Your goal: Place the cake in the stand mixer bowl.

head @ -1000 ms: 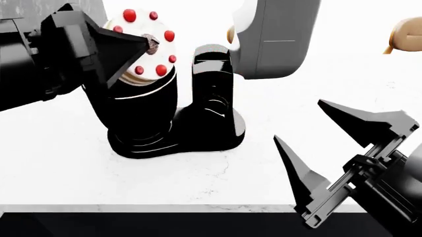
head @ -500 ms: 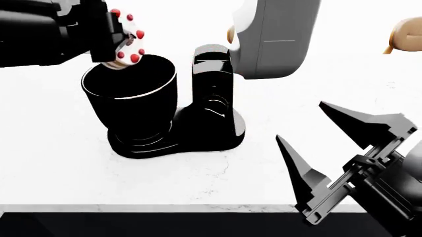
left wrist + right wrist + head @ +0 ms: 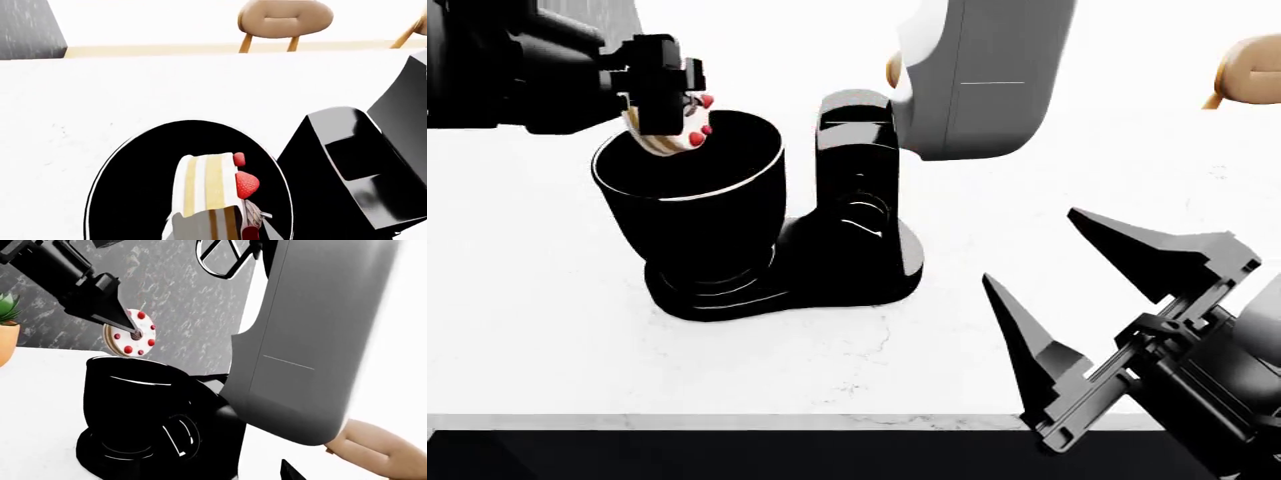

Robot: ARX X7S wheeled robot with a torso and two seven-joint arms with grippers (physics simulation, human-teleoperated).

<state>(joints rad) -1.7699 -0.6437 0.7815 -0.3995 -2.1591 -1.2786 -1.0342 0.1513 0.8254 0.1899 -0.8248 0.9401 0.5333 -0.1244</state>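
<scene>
The cake [image 3: 675, 141] is tipped on its edge, berries facing sideways, just over the far-left rim of the stand mixer bowl [image 3: 694, 205]. My left gripper [image 3: 662, 100] is shut on the cake, one finger on each flat face. In the left wrist view the cake [image 3: 208, 187] hangs over the bowl's black opening [image 3: 133, 200]. The right wrist view shows the cake [image 3: 131, 334] a little above the bowl [image 3: 130, 400]. Near the table's front right, my right gripper [image 3: 1034, 250] stands open and holds nothing.
The mixer's grey-white head [image 3: 981, 80] is raised to the right of the bowl, over the black column and base [image 3: 854, 250]. The table's front edge [image 3: 761, 422] is near. A tan chair [image 3: 285, 17] stands beyond the table. A potted plant [image 3: 5, 330] sits far left.
My left gripper has turned the cake from face-up to on edge and moved it down and left to the bowl's far-left rim. The right arm has barely moved.
</scene>
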